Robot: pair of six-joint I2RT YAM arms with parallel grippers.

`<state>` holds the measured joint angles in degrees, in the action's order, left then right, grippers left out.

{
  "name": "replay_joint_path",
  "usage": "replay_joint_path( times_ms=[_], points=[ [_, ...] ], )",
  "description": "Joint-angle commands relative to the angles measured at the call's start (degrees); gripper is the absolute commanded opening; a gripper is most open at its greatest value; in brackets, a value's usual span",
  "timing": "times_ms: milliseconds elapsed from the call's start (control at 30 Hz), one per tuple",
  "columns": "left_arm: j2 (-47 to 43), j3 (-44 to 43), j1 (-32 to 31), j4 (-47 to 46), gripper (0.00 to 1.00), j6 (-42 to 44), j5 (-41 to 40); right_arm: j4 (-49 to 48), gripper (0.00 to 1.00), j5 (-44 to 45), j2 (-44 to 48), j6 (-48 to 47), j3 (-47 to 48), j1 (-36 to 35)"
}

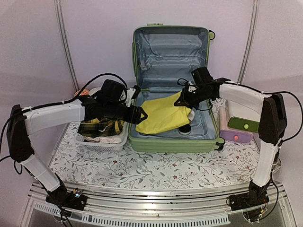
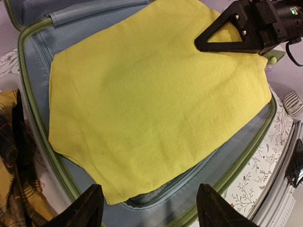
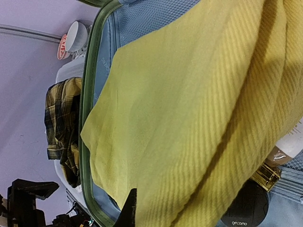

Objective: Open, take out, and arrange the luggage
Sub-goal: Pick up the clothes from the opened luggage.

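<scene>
The light-green luggage (image 1: 171,143) lies open on the table, with its lid (image 1: 170,52) upright at the back and grey-blue lining showing. A yellow cloth (image 1: 162,115) lies in its lower half. My right gripper (image 1: 182,101) is shut on the cloth's far right corner and holds it raised. In the right wrist view the cloth (image 3: 189,109) drapes over the jaws and only one finger (image 3: 130,210) shows. My left gripper (image 2: 149,187) is open and empty, just above the cloth's (image 2: 156,104) near left edge at the suitcase rim (image 2: 42,142).
A white perforated basket (image 1: 102,142) with a plaid cloth (image 1: 100,126) stands left of the suitcase. A small white-green-purple box (image 1: 239,128) lies to its right. A black round item (image 3: 246,208) and a white bottle (image 3: 289,144) lie under the cloth.
</scene>
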<state>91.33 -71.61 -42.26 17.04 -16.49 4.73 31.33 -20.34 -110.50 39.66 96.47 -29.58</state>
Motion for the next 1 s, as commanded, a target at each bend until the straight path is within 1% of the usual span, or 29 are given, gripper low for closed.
replay_joint_path(
  times_ms=[0,100,200,267,333,400,500,667,767,833,967],
  points=[
    [-2.7,0.6,-0.2,-0.4,0.70,0.1,1.0,-1.7,0.03,-0.2,6.9,0.8,-0.5,-0.6],
    [-3.3,1.0,-0.4,-0.5,0.70,0.1,2.5,-0.8,0.03,1.9,9.5,0.8,-3.5,-0.5],
    [-4.1,2.0,-1.1,-1.9,0.70,0.7,6.6,0.3,0.03,4.2,12.6,1.0,-7.0,-0.6],
    [-4.7,2.9,-2.9,-3.7,0.70,2.4,9.7,1.6,0.03,5.1,14.3,1.8,-9.5,-0.5],
    [-5.1,3.7,-5.5,-4.7,0.72,5.2,10.0,3.1,0.03,5.7,15.9,2.5,-11.4,-0.5],
    [-5.3,4.1,-8.1,-5.1,0.75,8.4,8.9,4.2,0.02,6.3,17.6,3.2,-13.7,-0.6],
    [-5.9,5.1,-11.7,-6.5,0.80,12.4,6.9,3.5,0.02,6.6,21.3,5.3,-18.7,-0.6],
    [-6.8,9.8,-18.0,-15.5,0.89,20.6,0.3,2.4,0.02,7.9,27.3,10.5,-25.9,-1.4],
    [-5.1,11.0,-21.2,-19.9,0.98,24.5,-4.0,4.4,0.02,9.5,28.6,14.6,-28.5,-2.2],
    [-2.9,10.5,-23.0,-21.7,0.98,26.5,-6.4,6.6,0.02,9.4,28.1,17.6,-28.6,-2.6],
    [2.3,7.3,-25.4,-22.7,0.98,29.2,-9.7,8.6,0.02,8.2,27.0,19.9,-28.2,-3.9]
  ],
)
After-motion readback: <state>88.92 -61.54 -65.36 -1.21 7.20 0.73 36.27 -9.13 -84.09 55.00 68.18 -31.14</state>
